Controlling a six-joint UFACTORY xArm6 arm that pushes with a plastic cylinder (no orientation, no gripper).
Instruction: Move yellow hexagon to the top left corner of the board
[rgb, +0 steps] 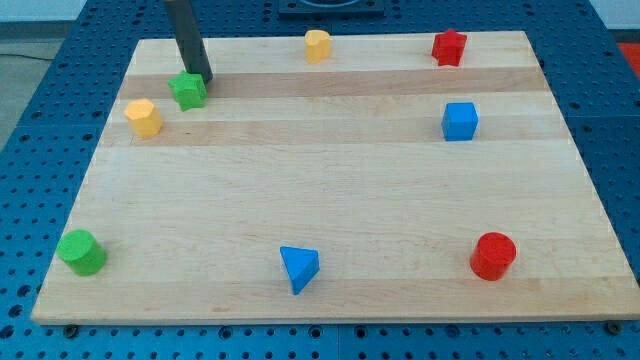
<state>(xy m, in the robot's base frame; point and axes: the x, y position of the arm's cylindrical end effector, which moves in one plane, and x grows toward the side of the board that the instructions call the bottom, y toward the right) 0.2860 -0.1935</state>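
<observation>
The yellow hexagon lies near the board's left edge, in the upper part of the view. A green star-like block sits just to its upper right. My tip stands right beside the green block, at its upper right, touching or nearly touching it. The tip is a short way to the right of and above the yellow hexagon, with the green block between them. The rod rises out of the view's top.
A second yellow block and a red star sit along the top edge. A blue cube is at the right. A green cylinder, a blue triangle and a red cylinder lie along the bottom.
</observation>
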